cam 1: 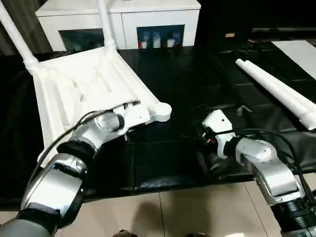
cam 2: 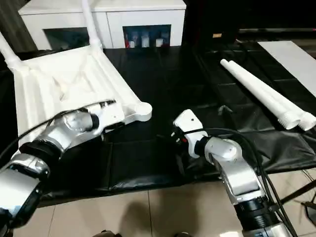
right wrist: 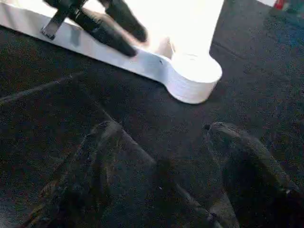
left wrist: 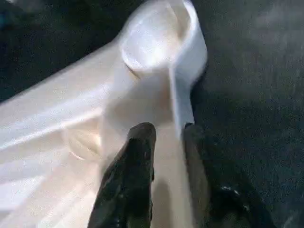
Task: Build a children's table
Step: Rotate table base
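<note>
The tabletop lies upside down on the black mat, ribbed underside up, with two legs already standing in its far corner sockets. The left gripper has its two black fingers closed over the thin side rim of the tabletop, just behind the empty near-corner socket. The right gripper hangs low over the mat with its fingers spread wide and nothing between them; the empty socket sits just ahead of it, and two loose legs lie well off to its outer side, side by side.

The tabletop looks like hollow moulded plastic, so probably light for its size and fairly stiff thanks to the ribs, though the smooth rim seems slippery and could slide or twist out of a narrow pinch. Holding at the rim near the socket seems sensible for steadying it.

The loose legs are smooth tapered tubes, likely light and rigid but prone to roll. A hold near the middle would balance one best, leaving the threaded end free to go into the socket.
</note>
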`<state>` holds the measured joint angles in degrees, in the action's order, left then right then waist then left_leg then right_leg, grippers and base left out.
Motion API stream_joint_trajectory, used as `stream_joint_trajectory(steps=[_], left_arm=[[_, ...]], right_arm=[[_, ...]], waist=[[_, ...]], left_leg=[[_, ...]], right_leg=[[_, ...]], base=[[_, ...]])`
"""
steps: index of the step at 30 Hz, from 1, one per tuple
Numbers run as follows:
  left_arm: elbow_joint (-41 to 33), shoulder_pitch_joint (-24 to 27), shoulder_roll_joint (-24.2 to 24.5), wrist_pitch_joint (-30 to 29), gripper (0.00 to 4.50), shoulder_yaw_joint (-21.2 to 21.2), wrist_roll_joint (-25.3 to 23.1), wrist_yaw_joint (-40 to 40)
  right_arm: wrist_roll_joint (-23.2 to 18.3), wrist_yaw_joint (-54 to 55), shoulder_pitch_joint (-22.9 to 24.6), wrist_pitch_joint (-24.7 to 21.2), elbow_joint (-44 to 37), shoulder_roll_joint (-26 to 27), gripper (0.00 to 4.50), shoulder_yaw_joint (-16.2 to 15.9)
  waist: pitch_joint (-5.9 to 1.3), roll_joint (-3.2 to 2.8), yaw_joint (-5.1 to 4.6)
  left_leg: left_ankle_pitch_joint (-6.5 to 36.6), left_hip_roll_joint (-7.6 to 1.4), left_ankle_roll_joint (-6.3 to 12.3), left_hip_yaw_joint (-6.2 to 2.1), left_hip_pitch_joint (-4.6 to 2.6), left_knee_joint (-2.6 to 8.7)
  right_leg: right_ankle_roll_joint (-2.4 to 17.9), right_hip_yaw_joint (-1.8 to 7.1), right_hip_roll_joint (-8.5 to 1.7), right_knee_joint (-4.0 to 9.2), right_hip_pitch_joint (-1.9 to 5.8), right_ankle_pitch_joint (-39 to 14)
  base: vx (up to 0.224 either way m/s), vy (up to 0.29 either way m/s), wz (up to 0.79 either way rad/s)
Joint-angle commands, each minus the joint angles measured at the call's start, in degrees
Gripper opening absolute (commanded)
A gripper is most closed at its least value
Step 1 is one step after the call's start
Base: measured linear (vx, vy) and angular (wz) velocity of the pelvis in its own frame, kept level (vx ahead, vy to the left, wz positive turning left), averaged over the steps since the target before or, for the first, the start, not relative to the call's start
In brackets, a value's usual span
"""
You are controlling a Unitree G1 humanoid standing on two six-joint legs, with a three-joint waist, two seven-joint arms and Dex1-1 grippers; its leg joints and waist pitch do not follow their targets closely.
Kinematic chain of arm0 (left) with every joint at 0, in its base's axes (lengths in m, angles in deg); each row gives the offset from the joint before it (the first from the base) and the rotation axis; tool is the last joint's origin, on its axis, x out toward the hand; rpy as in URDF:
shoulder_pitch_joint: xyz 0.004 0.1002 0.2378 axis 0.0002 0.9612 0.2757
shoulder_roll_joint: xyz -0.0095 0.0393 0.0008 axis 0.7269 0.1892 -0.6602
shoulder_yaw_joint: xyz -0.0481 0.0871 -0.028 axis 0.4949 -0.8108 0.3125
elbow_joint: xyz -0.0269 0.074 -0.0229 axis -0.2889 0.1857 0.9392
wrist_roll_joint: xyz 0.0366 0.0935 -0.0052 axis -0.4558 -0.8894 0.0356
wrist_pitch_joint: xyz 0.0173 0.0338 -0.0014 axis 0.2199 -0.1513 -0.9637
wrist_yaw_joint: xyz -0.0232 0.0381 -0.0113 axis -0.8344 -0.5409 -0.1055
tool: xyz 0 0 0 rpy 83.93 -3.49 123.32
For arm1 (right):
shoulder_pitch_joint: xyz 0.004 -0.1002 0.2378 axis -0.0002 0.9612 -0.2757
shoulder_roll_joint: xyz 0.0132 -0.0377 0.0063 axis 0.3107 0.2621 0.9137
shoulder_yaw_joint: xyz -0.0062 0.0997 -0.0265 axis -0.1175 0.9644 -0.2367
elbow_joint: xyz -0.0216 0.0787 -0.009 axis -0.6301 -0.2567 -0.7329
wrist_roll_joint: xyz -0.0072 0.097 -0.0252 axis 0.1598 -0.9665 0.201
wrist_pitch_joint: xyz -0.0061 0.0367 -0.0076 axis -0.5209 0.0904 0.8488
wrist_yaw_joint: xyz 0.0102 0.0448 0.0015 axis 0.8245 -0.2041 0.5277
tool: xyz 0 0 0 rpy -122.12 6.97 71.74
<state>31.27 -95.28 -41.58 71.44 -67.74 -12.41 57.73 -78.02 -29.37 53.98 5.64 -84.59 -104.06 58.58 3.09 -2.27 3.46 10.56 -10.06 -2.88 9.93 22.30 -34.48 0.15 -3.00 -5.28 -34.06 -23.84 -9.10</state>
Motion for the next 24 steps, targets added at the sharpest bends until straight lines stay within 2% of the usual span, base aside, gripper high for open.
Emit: stream_joint_trajectory(steps=[1, 2, 3, 4, 5, 6, 7, 8, 9, 10, 11, 12, 13, 14, 15, 16, 17, 18, 19, 20, 21, 22, 23, 24], left_arm=[[-1.18, -1.11, -0.42, -1.67, 1.55, 5.61, 5.89, 0.33], [-1.98, -1.18, -0.68, -1.88, 1.56, 7.48, 7.77, -0.41], [-3.63, -1.11, -1.43, -4.72, 1.62, 11.14, 11.41, -2.16], [-7.72, -0.06, -3.04, -10.09, 1.62, 16.99, 17.38, -5.43], [-8.11, 0.06, -3.18, -10.53, 1.62, 17.43, 17.84, -5.69], [-10.63, 0.90, -4.04, -13.07, 1.62, 20.08, 20.73, -7.32], [-19.49, 5.80, -6.18, -14.05, 1.62, 23.63, 23.68, -13.70], [-21.62, 7.02, -6.78, -14.56, 1.62, 24.55, 24.56, -15.09], [-24.59, 8.89, -7.63, -14.92, 1.62, 25.69, 25.73, -17.03], [-28.00, 11.02, -8.70, -18.30, 1.62, 27.42, 27.86, -18.34], [-31.77, 13.98, -9.48, -19.25, 1.62, 27.70, 27.05, -20.29], [-35.82, 17.45, -10.30, -18.36, 1.62, 27.57, 24.61, -23.07], [-38.23, 19.59, -10.79, -17.39, 1.62, 27.39, 22.84, -24.86], [-40.48, 22.46, -11.35, -16.11, 1.62, 26.74, 20.13, -26.82], [-41.11, 23.27, -11.64, -16.24, 1.62, 26.53, 19.41, -27.35], [-41.54, 23.79, -11.89, -16.71, 1.62, 26.38, 19.12, -27.58], [-42.89, 24.58, -12.48, -17.58, 1.62, 26.29, 18.76, -28.48], [-43.88, 25.02, -12.98, -18.03, 1.62, 26.13, 18.63, -29.09], [-44.08, 25.10, -13.08, -18.12, 1.62, 26.10, 18.60, -29.22], [-46.50, 26.03, -13.55, -20.22, 1.62, 25.28, 19.04, -29.94], [-50.40, 27.44, -14.28, -23.10, 1.62, 23.93, 19.51, -31.72], [-51.70, 27.83, -14.59, -24.67, 1.62, 23.45, 20.19, -31.94], [-51.70, 27.83, -14.59, -24.67, 1.62, 23.45, 20.19, -31.94], [-53.06, 28.25, -15.14, -25.59, 1.62, 23.01, 19.57, -32.58]], right_arm=[[-1.13, 1.45, 0.00, 0.49, -2.13, 0.76, 3.23, 2.63], [-1.52, 2.16, -0.06, 0.43, -2.41, 1.18, 3.23, 3.34], [-1.73, 3.45, -0.27, -0.26, -2.69, 1.83, 3.23, 4.10], [-0.42, 7.79, -0.83, -1.95, -2.52, 3.19, 3.23, 5.22], [-0.24, 8.22, -0.89, -2.10, -2.46, 3.32, 3.23, 5.31], [0.94, 11.07, -1.27, -3.03, -2.13, 4.08, 3.23, 5.87], [4.60, 19.06, -1.73, -1.95, -1.36, 6.10, 3.23, 7.46], [5.50, 20.88, -1.80, -1.42, -1.22, 6.51, 3.23, 7.79], [6.74, 23.36, -1.77, -0.30, -1.16, 6.99, 3.23, 8.23], [7.86, 25.38, -1.76, -0.01, -1.21, 7.35, 3.23, 8.40], [7.37, 26.23, -1.46, -0.52, -1.54, 8.11, 3.23, 9.07], [6.92, 28.15, -1.10, -1.58, -2.00, 9.58, 3.23, 10.28], [6.63, 29.44, -0.87, -2.26, -2.30, 10.58, 3.23, 11.11], [6.37, 30.26, -0.64, -2.54, -1.99, 11.60, 3.23, 11.37], [6.45, 30.62, -0.66, -2.51, -1.60, 11.92, 3.23, 11.39], [6.53, 30.77, -0.70, -2.45, -1.24, 12.07, 3.23, 11.32], [6.90, 31.51, -0.75, -2.65, -0.78, 12.20, 3.23, 11.13], [7.07, 31.99, -0.76, -2.85, -0.49, 12.27, 3.23, 11.10], [7.11, 32.09, -0.76, -2.89, -0.43, 12.29, 3.23, 11.10], [7.15, 32.42, -0.78, -3.23, -0.13, 12.58, 3.23, 10.98], [8.11, 33.37, -0.67, -3.55, -0.06, 12.75, 3.23, 10.59], [7.78, 33.24, -0.69, -3.71, -0.18, 12.99, 3.23, 10.78], [7.78, 33.24, -0.69, -3.71, -0.18, 12.99, 3.23, 10.78], [7.99, 33.68, -0.85, -3.95, -0.56, 13.13, 3.23, 11.37]], waist=[[-4.33, 0.25, 0.30], [-4.27, 0.42, 0.31], [-4.27, 0.39, 0.31], [-4.24, 0.19, 0.33], [-4.04, 0.25, 0.12], [-4.09, 0.38, 0.14], [-4.01, 0.63, 0.06], [-3.98, 0.82, 0.04], [-4.06, 0.92, -0.21], [-4.13, 0.83, -0.22], [-4.09, 1.66, -0.49], [-4.02, 1.08, -1.14], [-4.02, 1.08, -1.14], [-4.95, 0.16, -2.13], [-4.48, -1.49, -3.78], [-4.48, -1.93, -4.36], [-4.19, -1.72, -4.89], [-3.95, -1.47, -4.45], [-3.67, -0.96, -4.09], [-3.51, 0.38, -3.39], [-3.43, 1.98, -2.77], [-3.71, 3.07, -1.74], [-4.17, 4.20, -0.73], [-2.53, 3.95, -0.49]], left_leg=[[10.98, -2.36, 4.46, -0.61, -1.22, 3.92], [12.35, -2.31, 3.52, -0.51, -1.31, 3.98], [12.52, -2.40, 3.22, -0.55, -1.35, 4.04], [12.72, -2.38, 2.91, -0.60, -1.38, 4.06], [13.33, -2.40, 2.13, -0.59, -1.33, 4.19], [13.72, -2.28, 2.18, -0.60, -1.42, 4.20], [13.55, -2.31, 1.69, -0.54, -1.39, 4.22], [13.36, -2.56, 1.48, -0.65, -1.29, 4.31], [12.53, -2.29, 1.56, -0.55, -1.01, 4.20], [12.31, -2.22, 1.58, -0.38, -1.17, 4.12], [11.73, -2.05, 2.18, -0.29, -1.01, 4.08], [12.18, -2.98, 1.73, -1.11, -1.00, 4.73], [12.18, -2.98, 1.73, -1.11, -1.00, 4.73], [13.24, -3.34, 7.34, -6.19, 0.24, 5.73], [11.09, -5.88, 12.60, -10.54, -0.84, 6.72], [10.60, -6.50, 14.93, -12.20, -1.67, 7.09], [9.88, -7.16, 18.18, -15.43, -2.49, 7.59], [10.42, -6.67, 18.78, -15.91, -2.39, 7.70], [12.07, -6.17, 18.45, -15.86, -1.76, 8.16], [16.09, -2.17, 15.17, -15.80, 0.52, 8.31], [16.44, 2.03, 10.61, -14.02, 2.97, 4.95], [15.27, 4.47, 7.33, -10.72, 3.83, -1.20], [12.16, 5.52, 5.93, -5.14, 3.09, -11.49], [13.08, 3.40, 6.51, -1.70, 4.03, -15.11]], right_leg=[[15.63, 1.78, -2.97, 3.12, 3.45, -6.31], [15.82, 1.79, -2.98, 3.26, 3.38, -8.11], [15.84, 1.80, -2.98, 3.12, 3.39, -8.22], [15.86, 1.75, -2.92, 3.07, 3.29, -8.44], [15.94, 1.72, -2.87, 3.00, 3.32, -9.64], [15.58, 1.67, -2.86, 3.38, 3.23, -10.78], [15.27, 1.73, -2.81, 3.37, 3.14, -11.78], [15.18, 1.76, -2.96, 3.36, 3.20, -12.01], [14.11, 1.62, -2.77, 3.42, 3.26, -13.01], [13.65, 1.67, -2.62, 3.43, 3.10, -13.16], [12.63, 1.56, -2.21, 3.65, 3.07, -13.83], [11.81, 0.77, -1.14, 3.51, 3.06, -13.11], [11.81, 0.77, -1.14, 3.51, 3.06, -13.11], [11.03, -3.49, -0.77, 1.57, 4.47, -8.74], [14.10, -4.33, 0.51, -0.78, 2.99, -6.07], [14.93, -4.60, 1.29, -2.29, 2.14, -8.16], [15.61, -4.08, 1.78, -4.90, 0.95, -12.65], [15.97, -3.31, 1.78, -5.48, 0.53, -13.32], [16.93, -2.58, 1.56, -5.79, 0.40, -12.82], [21.88, -1.49, 0.54, -3.73, 2.75, -12.59], [25.65, -1.21, -1.43, 0.42, 4.65, -17.50], [26.87, -1.76, -3.83, 4.21, 4.66, -23.81], [26.21, -3.46, -6.55, 8.05, 4.49, -29.73], [21.22, -4.64, -6.84, 7.61, 3.77, -33.85]], base=[[0.000, 0.000, 0.00], [0.000, 0.000, 0.00], [0.000, 0.000, 0.00], [0.000, 0.000, 0.00], [0.000, 0.000, 0.00], [0.000, 0.000, 0.00], [0.000, 0.000, 0.00], [0.000, 0.000, 0.00], [0.000, 0.000, 0.00], [0.000, 0.000, 0.00], [0.000, 0.000, 0.00], [0.000, 0.000, 0.00], [0.000, 0.000, 0.00], [0.000, 0.000, 0.00], [-0.001, -0.073, 0.49], [-0.001, -0.073, 0.49], [0.023, -0.122, 0.58], [0.009, -0.177, 0.63], [0.009, -0.177, 0.63], [0.000, -0.228, 0.67], [-0.037, -0.255, 0.59], [-0.037, -0.255, 0.59], [-0.048, -0.241, 0.59], [-0.034, -0.231, 0.45]])
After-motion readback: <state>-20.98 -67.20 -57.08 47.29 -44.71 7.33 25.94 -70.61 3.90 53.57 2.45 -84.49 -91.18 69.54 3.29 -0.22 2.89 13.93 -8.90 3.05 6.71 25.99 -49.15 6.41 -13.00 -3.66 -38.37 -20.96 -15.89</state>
